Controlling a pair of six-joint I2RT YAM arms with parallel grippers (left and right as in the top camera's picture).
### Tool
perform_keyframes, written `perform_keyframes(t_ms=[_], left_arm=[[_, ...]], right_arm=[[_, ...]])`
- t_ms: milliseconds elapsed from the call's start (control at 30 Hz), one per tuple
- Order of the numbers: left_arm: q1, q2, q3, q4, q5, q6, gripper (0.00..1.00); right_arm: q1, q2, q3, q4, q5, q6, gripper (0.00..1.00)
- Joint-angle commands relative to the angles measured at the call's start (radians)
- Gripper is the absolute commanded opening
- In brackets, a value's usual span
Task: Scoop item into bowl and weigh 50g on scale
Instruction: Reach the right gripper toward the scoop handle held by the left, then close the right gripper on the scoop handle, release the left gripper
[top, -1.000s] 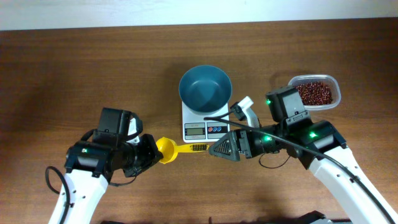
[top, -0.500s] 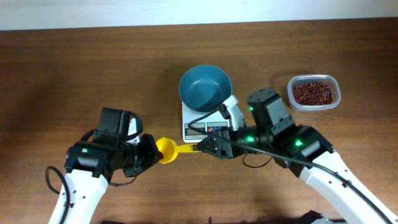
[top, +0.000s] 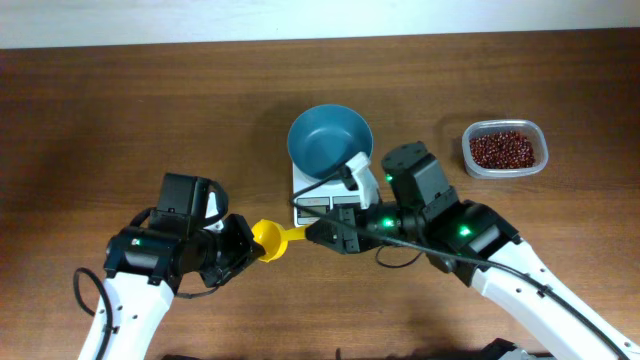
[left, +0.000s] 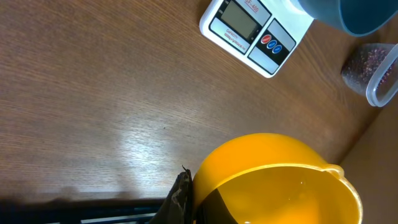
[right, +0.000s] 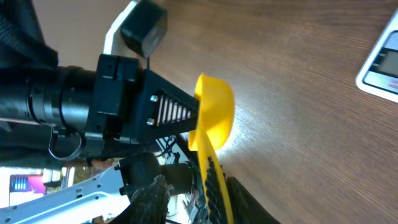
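Between the arms, your left hand (top: 246, 246) clamps the empty yellow scoop (top: 268, 239), your right hand (top: 318, 233) spread astride its handle (right: 214, 177); beans (top: 503, 150) sit in their clear tub (top: 471, 166), teal bowl (top: 328, 142) empty on the scale (left: 255, 34): nothing scooped yet.

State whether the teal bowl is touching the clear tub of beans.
Apart. The overhead view shows table visible between the bowl and the tub.

Left arm (top: 120, 310), right arm (top: 540, 290): white links, black joint housings, green LEDs (top: 463, 232), black cables (top: 82, 290). Fingers (right: 168, 109) black, triangular, ribbed.

Yellow scoop (top: 268, 240), clear tub (top: 505, 124), wooden table (top: 150, 100)
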Motion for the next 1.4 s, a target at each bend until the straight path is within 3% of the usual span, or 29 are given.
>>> perform_keyframes(t_ms=[0, 300, 467, 1367], left_arm=[[-0.005, -0.002, -0.001, -0.003, 0.011, -0.012, 0.00], [-0.005, -0.002, -0.001, -0.011, 0.019, 0.056, 0.00], [-0.032, -0.002, -0.001, -0.006, 0.012, 0.101, 0.00], [-0.070, -0.002, -0.001, 0.012, -0.027, 0.059, 0.00]], right_arm=[[0.014, 0.006, 0.013, 0.017, 0.002, 0.002, 0.31], [0.014, 0.052, 0.013, 0.020, 0.027, 0.002, 0.29], [0.014, 0.088, 0.013, 0.020, 0.016, 0.002, 0.22], [0.014, 0.088, 0.013, 0.004, -0.060, 0.028, 0.16]])
